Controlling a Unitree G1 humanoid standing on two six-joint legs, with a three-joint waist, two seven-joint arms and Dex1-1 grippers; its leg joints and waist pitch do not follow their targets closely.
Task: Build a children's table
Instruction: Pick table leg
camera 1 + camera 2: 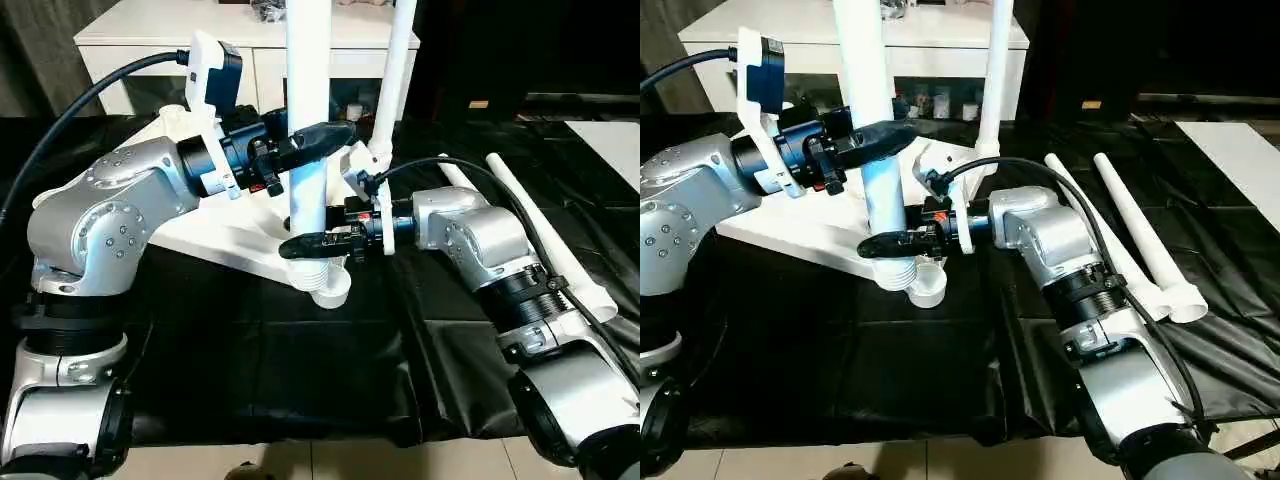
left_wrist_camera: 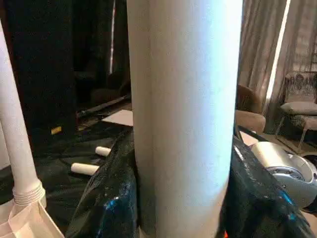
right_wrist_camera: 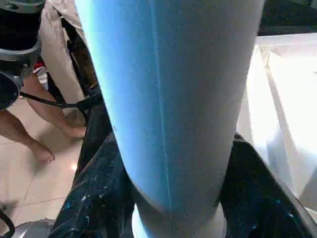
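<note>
At the tabletop's [image 1: 215, 240] near corner socket [image 1: 328, 285], a smooth white tube leg [image 1: 308, 120] stands upright, with the left end effector [image 1: 315, 140] clamped on it higher up and the right end effector [image 1: 318, 244] clamped low, just above the ribbed collar. Toward 1 o'clock a second leg [image 1: 394, 70] stands upright in the far corner, and toward 3 o'clock two tapered legs [image 1: 1130, 235] lie side by side on the black sheet [image 1: 270, 370] covering the surface.
</note>
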